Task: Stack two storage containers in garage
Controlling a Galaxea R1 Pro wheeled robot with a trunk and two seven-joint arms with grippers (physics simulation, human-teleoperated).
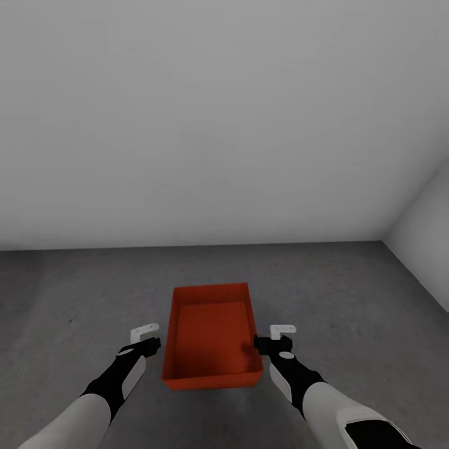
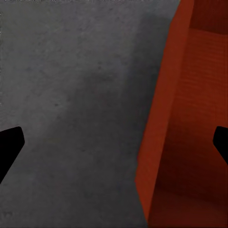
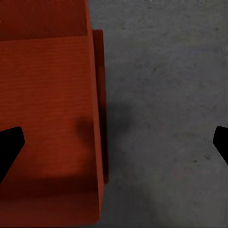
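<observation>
My arms reach forward and down, my left gripper point(image 1: 147, 337) and right gripper point(image 1: 274, 337) both spread wide, flanking an orange-red container point(image 1: 212, 333) on the grey floor point(image 1: 349, 293). My right wrist camera shows a second rim point(image 3: 98, 95) stacked beneath.

Two smooth arms point(image 1: 106, 390), each white along the forearm and turning glossy black toward the wrist, with a white oval patch set into the black section. Ends in a black gripper point(image 1: 148, 337) body topped by a small white bracket-like piece, matched on the other gripper point(image 1: 272, 337). Shows dark, flat-sided, tapering black fingertips point(image 2: 9, 147) in the wrist views.
</observation>
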